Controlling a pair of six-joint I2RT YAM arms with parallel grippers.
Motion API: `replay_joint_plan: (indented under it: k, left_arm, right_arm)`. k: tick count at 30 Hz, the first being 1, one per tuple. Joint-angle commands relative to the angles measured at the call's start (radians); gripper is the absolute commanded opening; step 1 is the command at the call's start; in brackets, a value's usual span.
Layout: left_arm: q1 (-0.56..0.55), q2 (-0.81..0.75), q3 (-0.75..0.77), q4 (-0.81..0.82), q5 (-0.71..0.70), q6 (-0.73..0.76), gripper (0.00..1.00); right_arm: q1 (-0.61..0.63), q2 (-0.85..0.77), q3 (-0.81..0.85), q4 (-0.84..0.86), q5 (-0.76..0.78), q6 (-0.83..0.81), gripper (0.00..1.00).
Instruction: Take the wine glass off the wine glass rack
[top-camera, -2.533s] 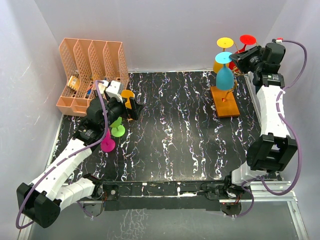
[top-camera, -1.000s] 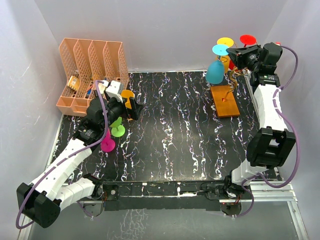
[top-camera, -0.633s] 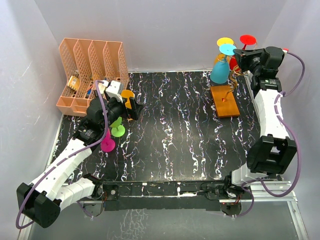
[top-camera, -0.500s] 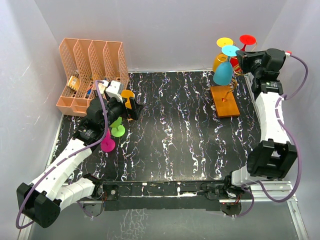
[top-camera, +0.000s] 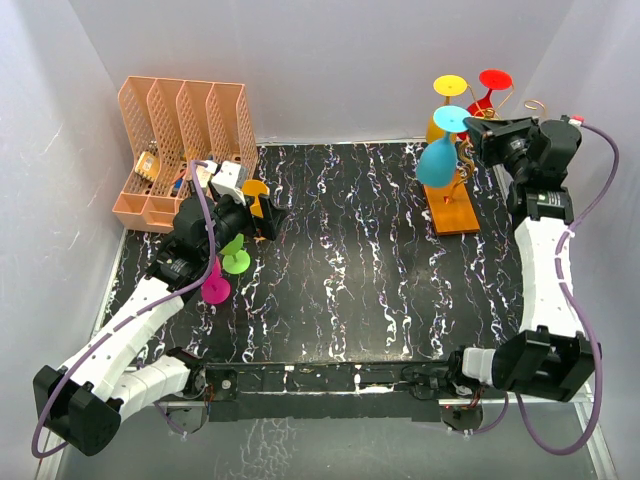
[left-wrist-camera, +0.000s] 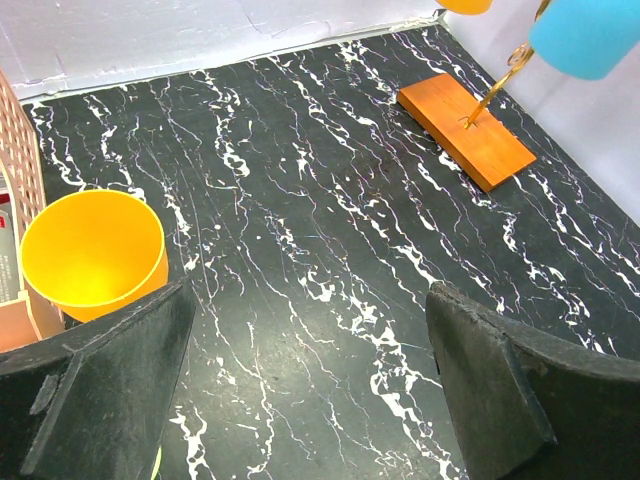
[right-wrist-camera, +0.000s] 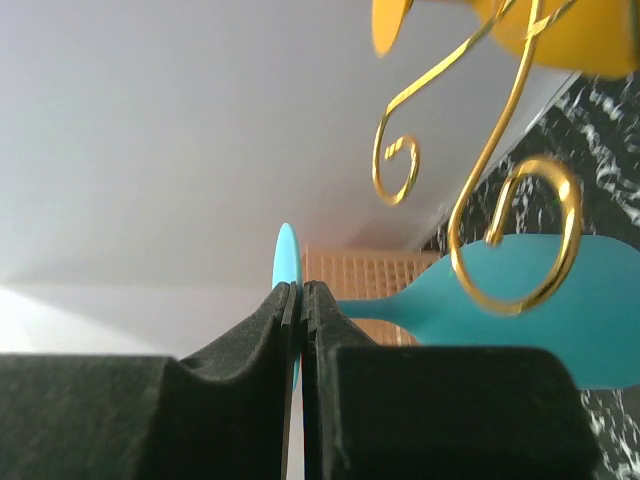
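Top view: right claw (top-camera: 472, 126) shut on foot of blue glass (top-camera: 436, 163). Glass inverted, tilted, bowl over rack (top-camera: 452, 207) base at far right of worktop (top-camera: 360, 280). Left claw (top-camera: 272, 220) wide open, empty, just beside orange cup (top-camera: 254, 188).

Left wrist: fingers spread, nothing between. Cup near left finger, rack well apart.

Right wrist: fingers pinch edge of glass foot. Gold curl overlaps bowl; touching or apart, cannot tell.

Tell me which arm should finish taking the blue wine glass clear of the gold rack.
Right. The right hand is shut on the foot of the blue wine glass at the rack; the left hand hangs open across the table, by the orange cup.
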Motion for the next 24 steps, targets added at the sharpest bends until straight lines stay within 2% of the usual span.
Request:
replay_joint_plan:
  k: [1,4,10,16,18,21,24]
  left_arm:
    - [-0.004,-0.019,0.010,0.016,0.016,-0.002,0.97]
    - [-0.003,-0.019,0.008,0.017,0.019,-0.009,0.97]
    - [-0.004,-0.027,0.000,0.026,0.030,-0.029,0.97]
    - [-0.005,-0.020,-0.013,0.015,0.007,-0.081,0.97]
    - [-0.004,-0.035,0.019,-0.075,-0.019,-0.189,0.97]
    - [-0.006,-0.104,0.012,-0.168,-0.006,-0.442,0.97]
    - [-0.005,-0.176,-0.106,-0.023,0.141,-0.671,0.97]
  right_arm:
    - [0.008,-0.101,-0.107,0.230,-0.342,-0.058,0.08]
    - [0.053,-0.169,-0.242,0.362,-0.485,-0.033,0.08]
    - [0.129,-0.357,-0.450,0.369,-0.492,-0.049,0.08]
    - [0.160,-0.439,-0.670,0.496,-0.513,0.030,0.08]
    - [0.165,-0.435,-0.717,0.554,-0.544,0.082,0.08]
    - [0.189,-0.439,-0.766,0.684,-0.558,0.181,0.08]
    - [0.207,-0.448,-0.759,0.715,-0.506,0.190,0.08]
